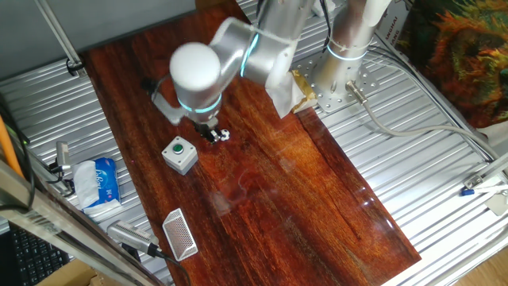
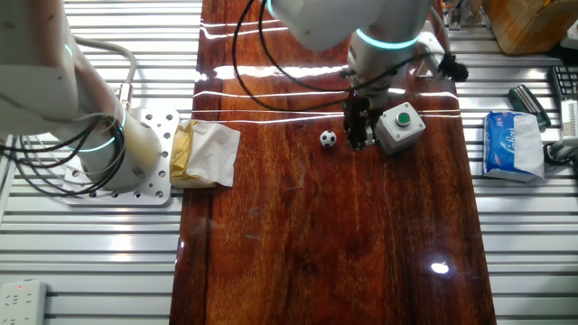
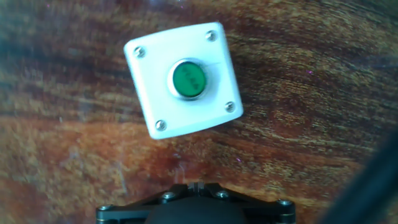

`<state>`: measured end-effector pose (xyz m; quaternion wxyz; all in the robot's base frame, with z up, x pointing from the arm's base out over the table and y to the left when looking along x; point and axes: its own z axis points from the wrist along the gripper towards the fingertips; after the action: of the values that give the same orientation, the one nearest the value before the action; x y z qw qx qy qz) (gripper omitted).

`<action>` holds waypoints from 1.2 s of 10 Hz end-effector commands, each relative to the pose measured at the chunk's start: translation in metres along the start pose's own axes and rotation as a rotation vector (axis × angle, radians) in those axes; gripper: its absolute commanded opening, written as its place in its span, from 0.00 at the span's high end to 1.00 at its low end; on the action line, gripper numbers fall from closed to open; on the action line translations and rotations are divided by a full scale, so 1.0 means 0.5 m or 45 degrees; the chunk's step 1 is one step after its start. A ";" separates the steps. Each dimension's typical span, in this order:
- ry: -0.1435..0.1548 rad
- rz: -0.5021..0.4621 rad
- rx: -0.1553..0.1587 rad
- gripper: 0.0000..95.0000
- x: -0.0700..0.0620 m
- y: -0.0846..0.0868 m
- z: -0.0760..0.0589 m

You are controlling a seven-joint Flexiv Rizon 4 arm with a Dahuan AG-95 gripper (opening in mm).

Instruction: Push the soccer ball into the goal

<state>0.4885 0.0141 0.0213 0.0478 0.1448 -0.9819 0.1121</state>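
Note:
The soccer ball is a tiny white ball with black patches lying on the wooden table; it also shows in the other fixed view. My gripper stands low over the table, right beside the ball and between it and the grey button box. The fingers are pressed together and hold nothing. In the other fixed view the gripper is just right of the ball. The goal, a small white frame with mesh, stands near the table's front edge, well apart from the ball. It is out of the other views.
The button box with its green button shows in the upper middle of the hand view and sits next to the gripper. A blue tissue pack lies off the wood on the metal slats. A crumpled yellow-white cloth lies by the arm's base.

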 end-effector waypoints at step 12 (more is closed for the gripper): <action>0.012 -0.044 -0.052 1.00 0.025 0.003 -0.013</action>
<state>0.4751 0.0122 0.0293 0.0515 0.1611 -0.9816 0.0891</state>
